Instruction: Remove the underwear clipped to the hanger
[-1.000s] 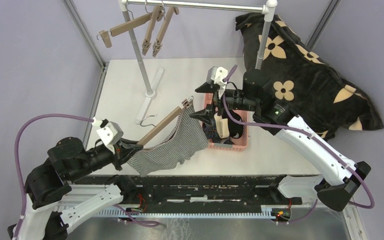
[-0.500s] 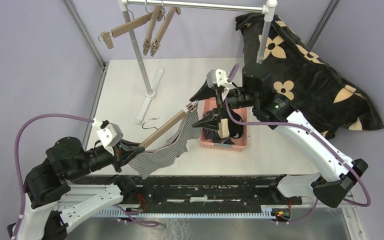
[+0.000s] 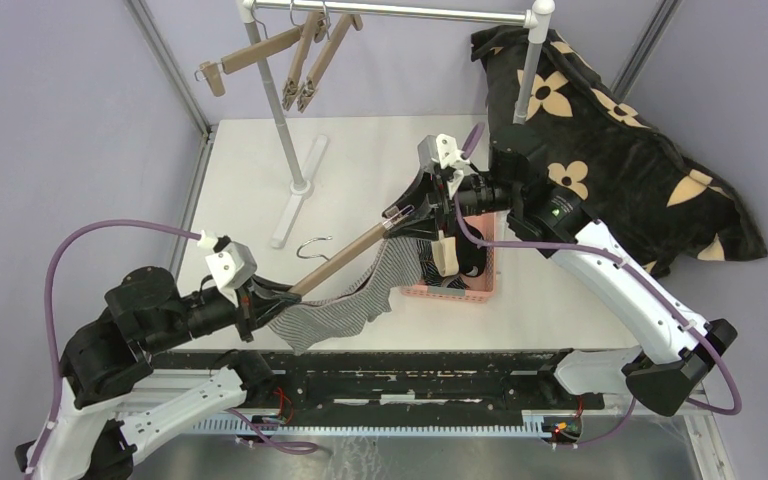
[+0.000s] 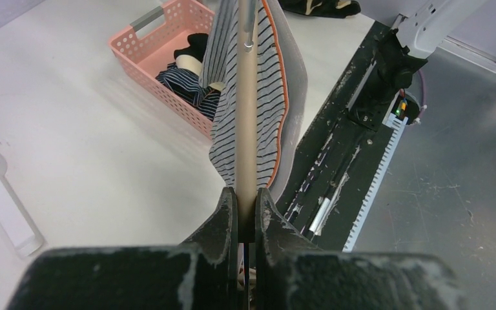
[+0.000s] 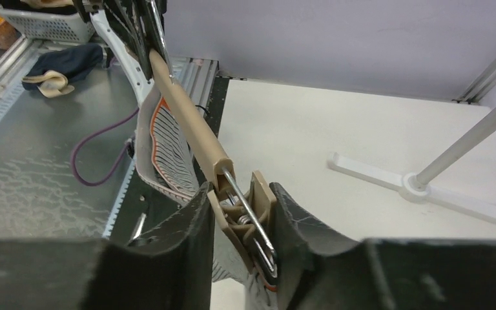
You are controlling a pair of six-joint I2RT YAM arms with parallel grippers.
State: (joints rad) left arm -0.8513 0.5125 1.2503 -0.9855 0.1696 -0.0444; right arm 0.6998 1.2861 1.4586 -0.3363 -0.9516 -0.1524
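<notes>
Striped underwear (image 3: 345, 300) hangs from the hanger (image 3: 345, 257), just beside the pink basket (image 3: 455, 293); once freed it may land on the table.

Left wrist: the left gripper (image 4: 245, 200) is clamped on the bar, and the far clip is cut off.

Right wrist: the right gripper (image 5: 240, 216) is closed on the clip (image 5: 260, 200). If the pads slip, the cloth stays pinched; its held edge is hidden.

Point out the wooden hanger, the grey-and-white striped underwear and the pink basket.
wooden hanger (image 4: 246, 116), left wrist view, on the middle of its bar.
grey-and-white striped underwear (image 3: 338, 310), top external view, on the lower part of the hanging cloth.
pink basket (image 4: 158, 76), left wrist view, on its perforated side wall.
</notes>
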